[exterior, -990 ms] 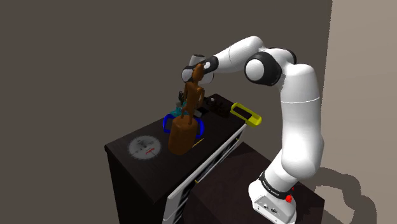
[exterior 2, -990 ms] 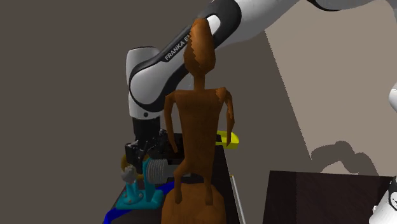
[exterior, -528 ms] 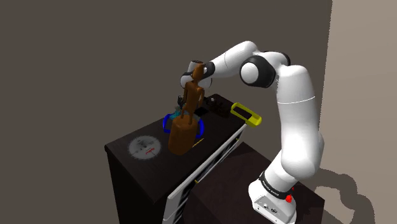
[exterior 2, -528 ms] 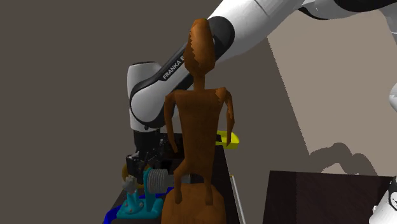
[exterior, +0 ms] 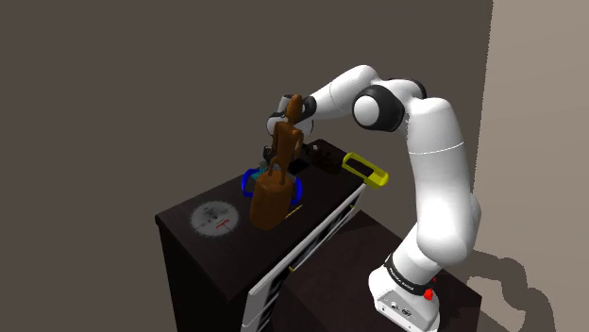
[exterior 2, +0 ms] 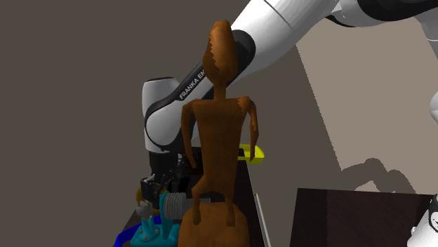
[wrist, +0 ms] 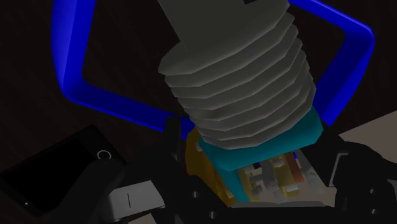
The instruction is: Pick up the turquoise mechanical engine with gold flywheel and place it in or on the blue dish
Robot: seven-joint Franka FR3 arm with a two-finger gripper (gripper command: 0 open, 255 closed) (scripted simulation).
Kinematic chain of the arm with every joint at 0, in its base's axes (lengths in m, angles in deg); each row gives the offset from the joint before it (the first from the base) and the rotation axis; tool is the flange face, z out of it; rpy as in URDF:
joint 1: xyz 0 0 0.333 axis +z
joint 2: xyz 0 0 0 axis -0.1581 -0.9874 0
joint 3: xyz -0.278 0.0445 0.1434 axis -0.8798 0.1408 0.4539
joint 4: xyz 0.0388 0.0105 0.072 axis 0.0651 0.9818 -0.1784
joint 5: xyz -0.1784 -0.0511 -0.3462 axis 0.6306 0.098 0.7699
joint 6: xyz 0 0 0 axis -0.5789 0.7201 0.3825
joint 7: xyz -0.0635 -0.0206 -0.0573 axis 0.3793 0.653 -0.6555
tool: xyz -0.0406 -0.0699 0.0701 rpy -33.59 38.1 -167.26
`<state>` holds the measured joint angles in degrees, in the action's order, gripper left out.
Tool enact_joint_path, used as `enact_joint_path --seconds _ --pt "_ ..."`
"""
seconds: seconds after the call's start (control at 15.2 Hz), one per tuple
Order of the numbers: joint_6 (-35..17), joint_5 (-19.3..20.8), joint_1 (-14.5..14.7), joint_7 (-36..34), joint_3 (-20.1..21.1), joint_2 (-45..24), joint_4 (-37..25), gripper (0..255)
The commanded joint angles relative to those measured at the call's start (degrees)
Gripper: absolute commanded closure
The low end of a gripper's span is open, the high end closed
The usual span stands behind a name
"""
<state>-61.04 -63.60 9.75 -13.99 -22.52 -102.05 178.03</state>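
The tool [exterior 2: 160,188] is closed on the engine [wrist: 242,83], with its black fingers [wrist: 175,143] pressed to either side of the turquoise and gold body. It holds the engine above the inside of the blue dish [wrist: 71,57], whose rim loops around it in the wrist view. I cannot tell whether the engine touches the dish yet.

The engine's long part is a grey cylinder stepped with cooling ribs. In the second exterior view its axis looks about level, pointing right toward the brown figure [exterior 2: 217,140]. Under the cylinder sits a blocky turquoise base [exterior 2: 154,230], and a dull gold piece sits by one finger.

The dish [exterior: 248,181] is a smooth, glossy blue band shaped like a rounded square. It lies on the dark worktop [exterior: 241,247], just behind the figure [exterior: 271,200], a tall, thin carving on a rounded block. A flat black slab [wrist: 57,168] lies beside the dish. Nearer on the worktop is a round grey dial [exterior: 216,219], and a yellow frame [exterior: 366,170] hangs off the right edge.
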Motion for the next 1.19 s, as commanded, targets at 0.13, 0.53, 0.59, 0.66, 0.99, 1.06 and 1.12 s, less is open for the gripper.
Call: enact_joint_path --seconds 0.13,0.53,0.59,0.66,0.99,1.06,1.12 --pt "0.0 0.0 0.0 0.0 0.0 0.0 0.0 0" --pt "1.1 0.3 0.2 -0.2 -0.3 1.5 0.3 0" --pt "2.3 0.6 0.4 -0.4 -0.5 2.9 0.5 0" --pt "3.5 0.9 0.6 -0.6 -0.8 4.3 0.7 0" --pt "4.5 1.2 0.8 -0.7 -1.0 5.4 0.7 0" --pt "4.5 1.2 0.8 -0.7 -1.0 5.4 0.7 0" --pt "4.5 1.2 0.8 -0.7 -1.0 5.4 0.7 0"
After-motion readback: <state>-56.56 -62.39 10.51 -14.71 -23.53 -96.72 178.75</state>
